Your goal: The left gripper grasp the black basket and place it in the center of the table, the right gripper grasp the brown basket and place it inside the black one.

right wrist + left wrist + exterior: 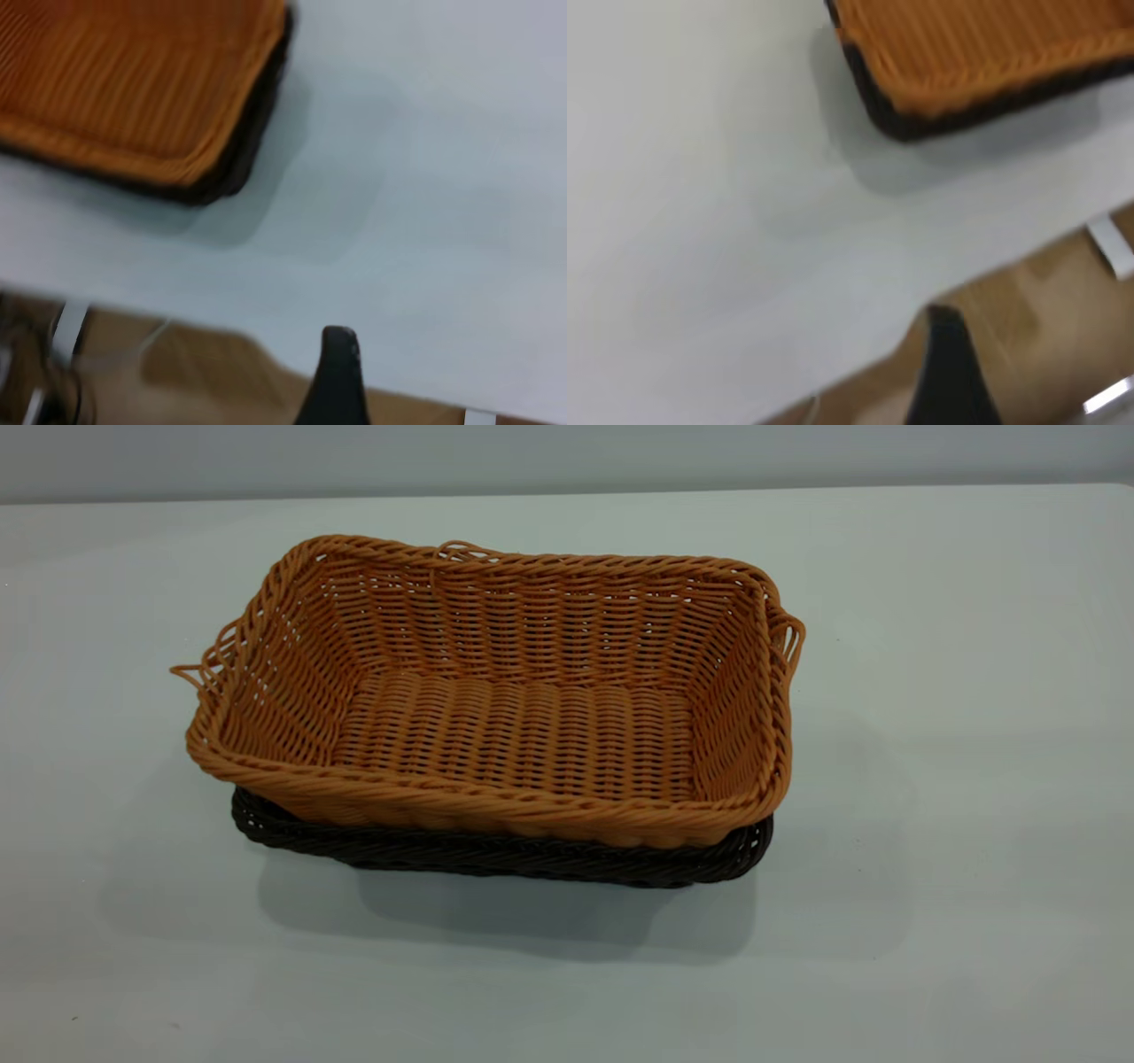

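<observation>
Nested: brown basket (496, 708) sits in black basket (496, 859); light, springy wicker, best gripped at braided rim. Neither claw's state can be told.

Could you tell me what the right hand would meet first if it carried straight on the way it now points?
Probably bare table; the nested brown basket and black basket lie off to one side. Depth is unclear.

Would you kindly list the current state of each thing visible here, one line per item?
brown basket: upright, empty, nested inside the black one.
black basket: upright on the table, holding the brown one.
table: bears the stacked baskets.
left gripper: away from the baskets, holding nothing.
right gripper: away from the baskets, holding nothing.
</observation>
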You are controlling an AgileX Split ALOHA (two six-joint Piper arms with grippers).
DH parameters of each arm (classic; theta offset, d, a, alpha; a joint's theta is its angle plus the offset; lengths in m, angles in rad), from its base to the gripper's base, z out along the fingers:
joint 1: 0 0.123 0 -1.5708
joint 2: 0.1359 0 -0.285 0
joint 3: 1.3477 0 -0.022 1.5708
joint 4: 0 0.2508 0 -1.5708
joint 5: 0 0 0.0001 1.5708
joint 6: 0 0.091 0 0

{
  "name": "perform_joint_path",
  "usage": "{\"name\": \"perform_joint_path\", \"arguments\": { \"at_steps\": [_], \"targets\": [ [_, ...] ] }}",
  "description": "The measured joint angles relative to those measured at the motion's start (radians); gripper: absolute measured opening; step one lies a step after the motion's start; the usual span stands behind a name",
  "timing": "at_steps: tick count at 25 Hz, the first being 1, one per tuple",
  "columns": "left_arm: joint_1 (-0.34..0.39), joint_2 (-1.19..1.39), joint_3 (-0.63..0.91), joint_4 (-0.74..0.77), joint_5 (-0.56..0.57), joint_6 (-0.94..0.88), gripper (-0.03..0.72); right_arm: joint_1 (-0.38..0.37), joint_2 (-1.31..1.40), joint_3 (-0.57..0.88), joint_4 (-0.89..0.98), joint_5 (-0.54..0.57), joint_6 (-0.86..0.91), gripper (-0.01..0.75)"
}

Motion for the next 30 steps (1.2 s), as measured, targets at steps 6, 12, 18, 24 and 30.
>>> {"name": "perform_joint_path", "arguments": {
  "at_steps": [6,12,18,24,30],
  "targets": [
    [0.083,-0.081,0.000,-0.010,0.008,-0.001,0.455,-0.131,-0.174,0.000,0.008,0.001,-0.001,0.563],
    [0.278,-0.081,0.000,-0.021,0.008,-0.001,0.455,-0.131,-0.182,0.000,0.009,0.012,-0.001,0.563],
    [0.300,-0.081,0.000,-0.021,0.008,-0.002,0.455,-0.131,-0.182,0.000,0.010,0.014,-0.001,0.563],
    [0.283,-0.081,0.000,-0.022,0.008,-0.002,0.455,-0.131,-0.182,0.000,0.010,0.014,-0.001,0.563],
    [0.283,-0.081,0.000,-0.022,0.008,-0.002,0.455,-0.131,-0.182,0.000,0.010,0.014,-0.001,0.563]
  ]
}}
